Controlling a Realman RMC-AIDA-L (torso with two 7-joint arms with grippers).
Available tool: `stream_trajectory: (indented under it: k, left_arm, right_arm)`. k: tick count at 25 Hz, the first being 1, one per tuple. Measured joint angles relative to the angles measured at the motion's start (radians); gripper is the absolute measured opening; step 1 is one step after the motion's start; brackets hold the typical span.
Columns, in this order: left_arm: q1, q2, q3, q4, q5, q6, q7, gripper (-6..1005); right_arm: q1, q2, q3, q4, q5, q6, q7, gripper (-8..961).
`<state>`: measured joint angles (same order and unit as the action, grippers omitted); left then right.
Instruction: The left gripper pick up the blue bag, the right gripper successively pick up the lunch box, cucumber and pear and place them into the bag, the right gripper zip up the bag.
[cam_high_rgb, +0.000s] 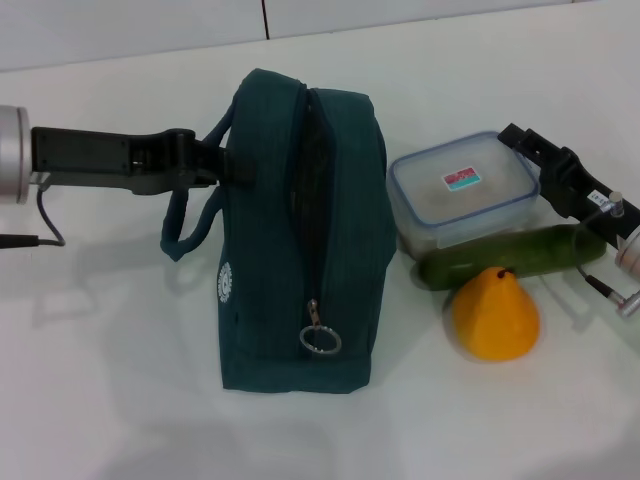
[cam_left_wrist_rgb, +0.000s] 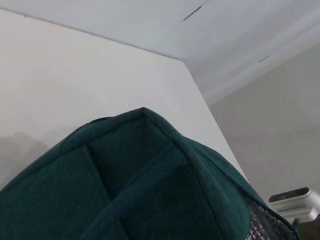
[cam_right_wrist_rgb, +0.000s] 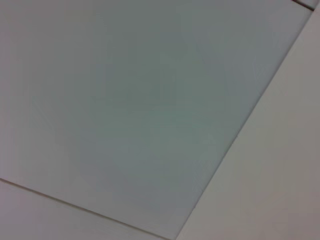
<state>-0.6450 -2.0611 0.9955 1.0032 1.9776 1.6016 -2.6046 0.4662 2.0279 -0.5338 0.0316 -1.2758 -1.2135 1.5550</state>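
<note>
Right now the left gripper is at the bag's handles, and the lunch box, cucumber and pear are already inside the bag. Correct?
Not quite. The head view shows the left gripper at the blue bag handles, but the lunch box, cucumber and pear all lie on the table beside the bag, on the robot's right, not inside it.

- A bare test or lab-like room, not a home.
- Plain white table (cam_high_rgb: 120, 400) with nothing decorative on it.
- White panelled wall (cam_high_rgb: 130, 25) with a dark seam behind it.
- A white camera mounted on the robot shows past the table edge.
</note>
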Motion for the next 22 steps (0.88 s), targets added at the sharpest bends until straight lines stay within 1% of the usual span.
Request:
stream_trajectory:
  k: [6, 11, 17, 21, 22]
  left_arm:
    - [-0.001, 0.004, 0.0, 0.0, 0.0, -0.007, 0.0, 51]
    - [0.004, 0.006, 0.0, 0.0, 0.0, -0.01, 0.0, 51]
    - [0.005, 0.004, 0.0, 0.0, 0.0, -0.011, 0.0, 51]
    - [0.005, 0.003, 0.0, -0.001, -0.001, -0.011, 0.0, 51]
    - [0.003, 0.005, 0.0, -0.016, -0.007, -0.011, 0.0, 51]
  right_arm:
    - [-0.006, 0.0, 0.005, 0.005, -0.001, -0.007, 0.002, 579]
    - [-0.009, 0.0, 0.008, 0.008, -0.001, -0.015, 0.003, 337]
    - [-0.011, -0.004, 0.002, 0.008, -0.001, -0.037, 0.004, 211]
    - [-0.018, -0.005, 0.0, 0.002, -0.01, -0.061, 0.004, 204]
    - [-0.021, -0.005, -0.001, -0.001, -0.013, -0.068, 0.004, 202]
